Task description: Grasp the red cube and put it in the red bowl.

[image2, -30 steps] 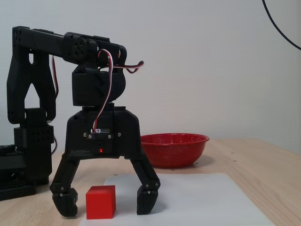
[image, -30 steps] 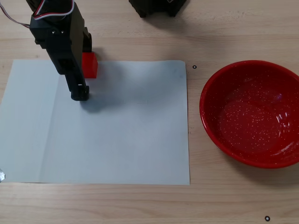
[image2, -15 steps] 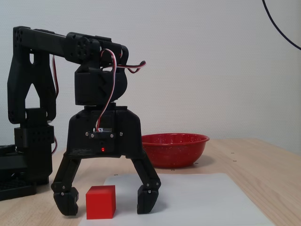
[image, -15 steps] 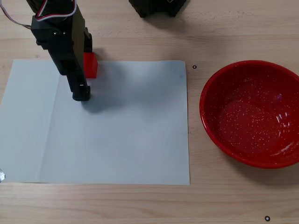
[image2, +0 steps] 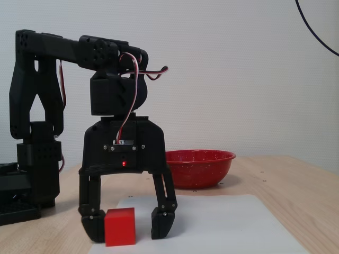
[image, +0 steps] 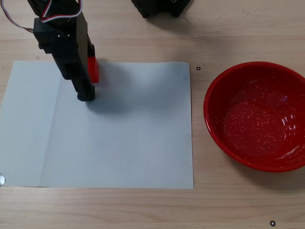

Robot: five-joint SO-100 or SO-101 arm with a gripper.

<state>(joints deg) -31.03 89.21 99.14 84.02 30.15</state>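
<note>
Red cube (image2: 119, 226) sits lower left of the side fixed view, on the left edge of the white paper sheet (image: 119, 138); from above only a sliver shows, upper left (image: 93, 69). Black gripper (image2: 127, 229) is down around it, jaws moderately wide: left finger (image2: 91, 225) touching the cube, right finger w/ a gap, so not clamped. Red bowl (image: 217, 129) is at frame right from above, well apart, on the wood table (image: 143, 210).

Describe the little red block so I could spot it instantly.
Find the white paper on the wooden table. Midway along its top edge in the overhead view, the gripper straddles the cube. It is small, matte and square-edged, unlike the big glossy round bowl.
</note>
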